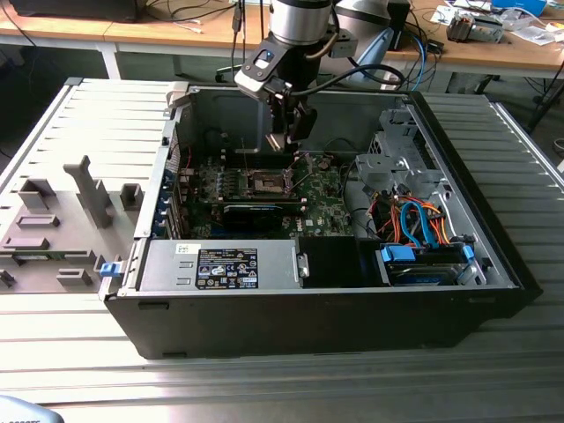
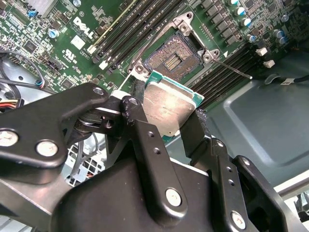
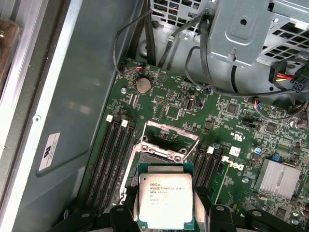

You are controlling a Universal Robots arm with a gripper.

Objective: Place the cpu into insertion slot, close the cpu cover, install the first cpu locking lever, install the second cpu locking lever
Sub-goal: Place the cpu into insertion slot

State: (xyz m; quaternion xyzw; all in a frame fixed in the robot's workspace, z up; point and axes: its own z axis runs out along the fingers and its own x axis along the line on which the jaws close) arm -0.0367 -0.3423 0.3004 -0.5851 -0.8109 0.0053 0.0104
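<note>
A ribbed grey metal table (image 1: 493,370) carries an open black computer case (image 1: 308,326) lying on its side, with wooden desks (image 1: 176,31) and loose cables behind it. On the exterior view's left sits a grey fixture tray (image 1: 62,220) with upright holders. Inside the case, a power supply (image 1: 220,264) lies along the near wall, and a drive cage (image 1: 423,260) with orange and blue cables (image 1: 414,220) fills the exterior view's right.

The arm reaches down into the case, and its gripper (image 1: 295,132) hangs above the green motherboard (image 1: 326,207). In the second wrist view, 2 black fingers (image 2: 145,135) are clamped on opposite edges of the cpu (image 2: 169,106), silver top facing the camera. The chip is held off the board, just short of the insertion slot (image 2: 174,57), whose brownish pin field lies bare. A thin lever rod (image 2: 231,69) juts out beside the socket.

In the first wrist view, the cpu cover (image 3: 172,129) looks lifted at the socket's far edge. Long black memory slots (image 3: 113,159) flank the socket on both sides. A coin cell battery (image 3: 143,85) and a finned heatsink (image 3: 279,178) sit further off, and black cables (image 3: 212,58) loop over the board's edge.
</note>
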